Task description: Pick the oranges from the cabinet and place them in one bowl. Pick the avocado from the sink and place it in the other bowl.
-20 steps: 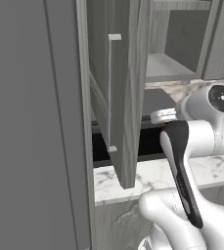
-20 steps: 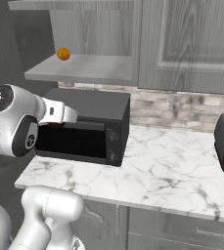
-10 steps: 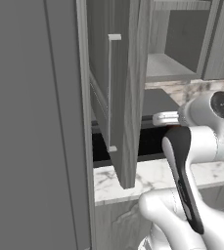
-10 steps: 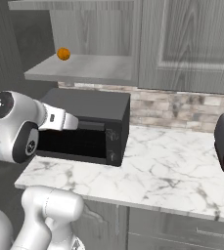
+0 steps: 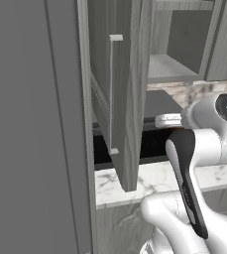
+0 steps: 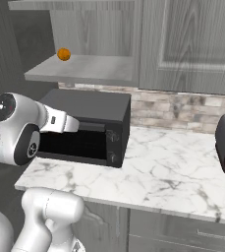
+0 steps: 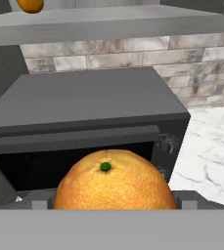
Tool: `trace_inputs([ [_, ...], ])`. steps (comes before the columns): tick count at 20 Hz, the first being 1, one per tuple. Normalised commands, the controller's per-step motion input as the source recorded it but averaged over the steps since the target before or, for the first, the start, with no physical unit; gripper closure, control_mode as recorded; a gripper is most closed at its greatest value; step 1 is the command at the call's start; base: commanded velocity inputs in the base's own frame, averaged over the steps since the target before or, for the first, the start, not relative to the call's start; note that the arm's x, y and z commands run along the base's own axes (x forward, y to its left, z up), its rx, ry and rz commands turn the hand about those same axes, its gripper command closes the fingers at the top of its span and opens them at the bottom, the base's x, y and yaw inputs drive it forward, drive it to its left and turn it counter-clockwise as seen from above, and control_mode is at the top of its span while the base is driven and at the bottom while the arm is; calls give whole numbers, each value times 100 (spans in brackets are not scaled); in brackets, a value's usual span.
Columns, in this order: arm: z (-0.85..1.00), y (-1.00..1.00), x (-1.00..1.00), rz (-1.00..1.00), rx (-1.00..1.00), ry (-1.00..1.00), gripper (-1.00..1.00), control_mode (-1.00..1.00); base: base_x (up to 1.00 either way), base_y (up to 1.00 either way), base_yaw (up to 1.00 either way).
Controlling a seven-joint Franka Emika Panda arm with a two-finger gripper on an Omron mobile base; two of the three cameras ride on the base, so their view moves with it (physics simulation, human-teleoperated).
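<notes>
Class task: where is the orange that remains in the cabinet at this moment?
The orange sits on the cabinet shelf near its left end in the right base view, above the black microwave.

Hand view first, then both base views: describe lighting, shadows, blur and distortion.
Hand view: the held orange looms oversized from closeness, evenly lit, no glare, edges sharp. Right base view: flat soft light, a faint shadow under the cabinet shelf where the second orange sits; the microwave interior reads near black. Left base view: dim grey and sharp, with the open cabinet door blocking much of it.
</notes>
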Motion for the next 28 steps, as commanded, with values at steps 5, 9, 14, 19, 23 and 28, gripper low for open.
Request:
trace_inputs([
  [5, 0, 0, 0, 0, 0, 0, 100, -100, 0, 0, 0],
  [9, 0, 0, 0, 0, 0, 0, 100, -100, 0, 0, 0],
  [14, 0, 0, 0, 0, 0, 0, 100, -100, 0, 0, 0],
  [19, 0, 0, 0, 0, 0, 0, 100, -100, 0, 0, 0],
  [23, 0, 0, 0, 0, 0, 0, 100, 100, 0, 0, 0],
  [28, 0, 0, 0, 0, 0, 0, 100, 100, -14, -1, 0],
])
